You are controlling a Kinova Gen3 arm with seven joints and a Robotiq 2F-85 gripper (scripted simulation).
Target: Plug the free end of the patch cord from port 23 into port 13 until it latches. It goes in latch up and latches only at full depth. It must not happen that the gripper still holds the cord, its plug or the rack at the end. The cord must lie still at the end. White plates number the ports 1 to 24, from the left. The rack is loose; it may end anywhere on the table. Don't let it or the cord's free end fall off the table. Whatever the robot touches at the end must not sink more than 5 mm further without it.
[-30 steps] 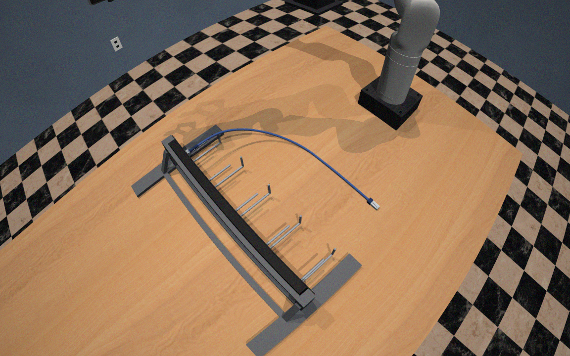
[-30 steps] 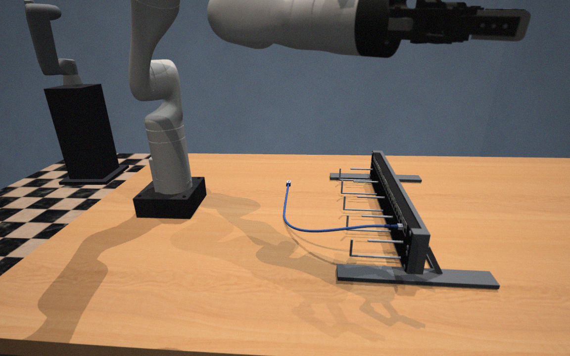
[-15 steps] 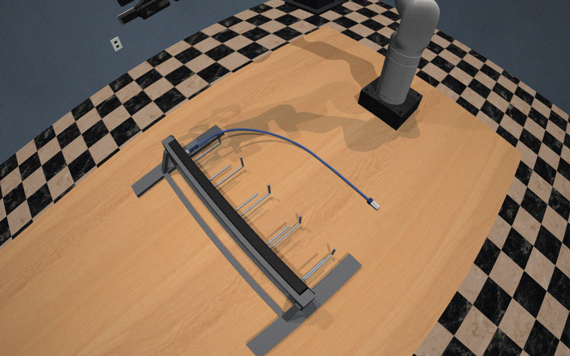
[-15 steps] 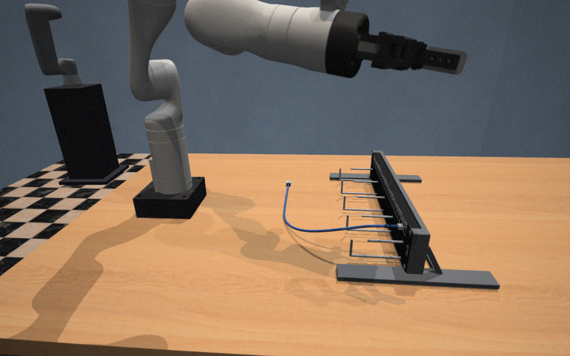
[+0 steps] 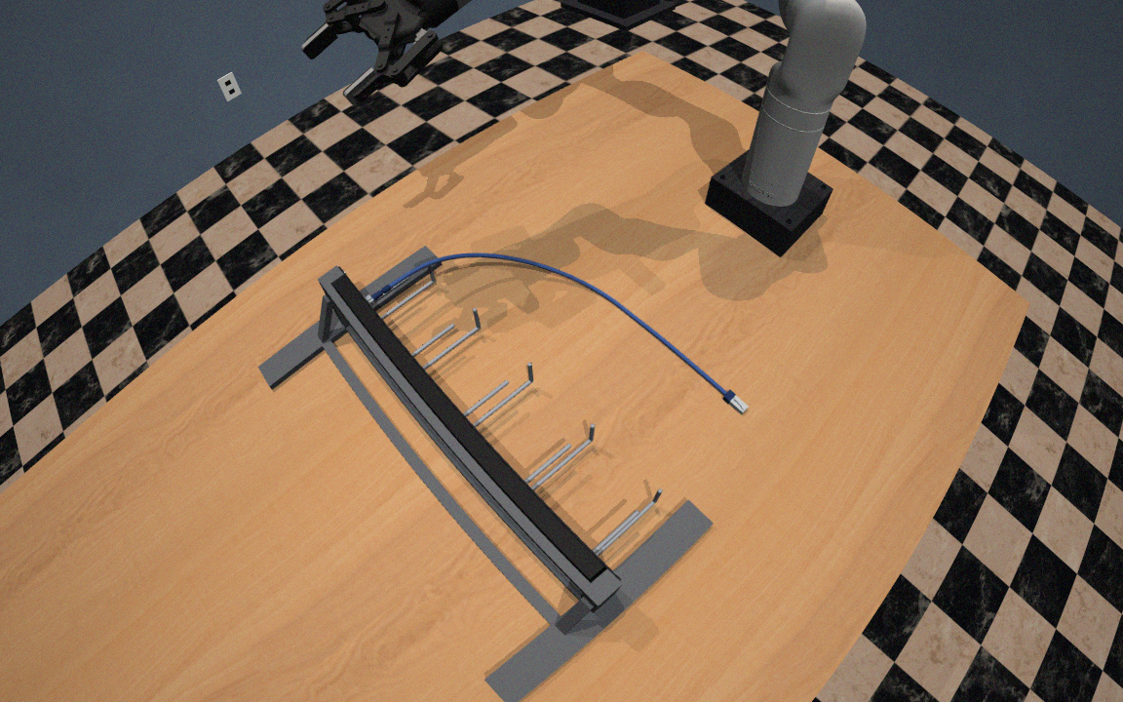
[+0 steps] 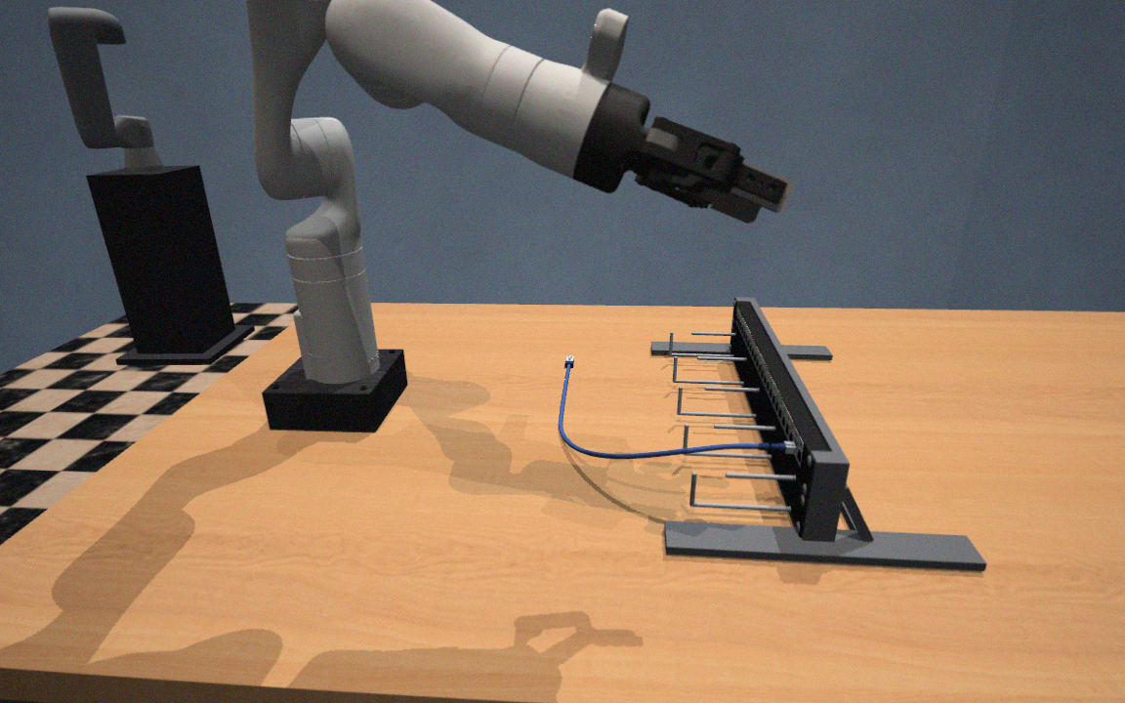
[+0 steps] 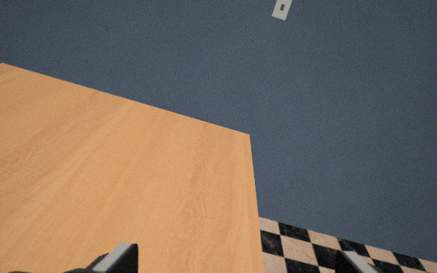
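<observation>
A dark grey rack [image 5: 461, 427] [image 6: 789, 410] with a long black patch panel stands on the wooden table [image 5: 199, 524] [image 6: 374, 542] [image 7: 89, 171]. A blue patch cord [image 5: 600, 300] [image 6: 628, 453] is plugged in near one end of the panel and arcs across the table. Its free end, a pale plug [image 5: 736, 402] [image 6: 568, 359], lies flat on the table, well in front of the panel. My gripper [image 5: 336, 62] [image 6: 763, 196] [image 7: 234, 262] is open and empty. It hangs high in the air beyond the rack's end, tilted down, far from the plug. The port numbers are too small to read.
Several thin metal cable hooks [image 5: 495, 397] [image 6: 706, 410] stick out of the panel's front toward the cord. The arm's black base [image 5: 768, 205] [image 6: 335, 392] is bolted on the table beyond the plug. A black pedestal [image 6: 160, 258] stands on the checkered floor beside the table.
</observation>
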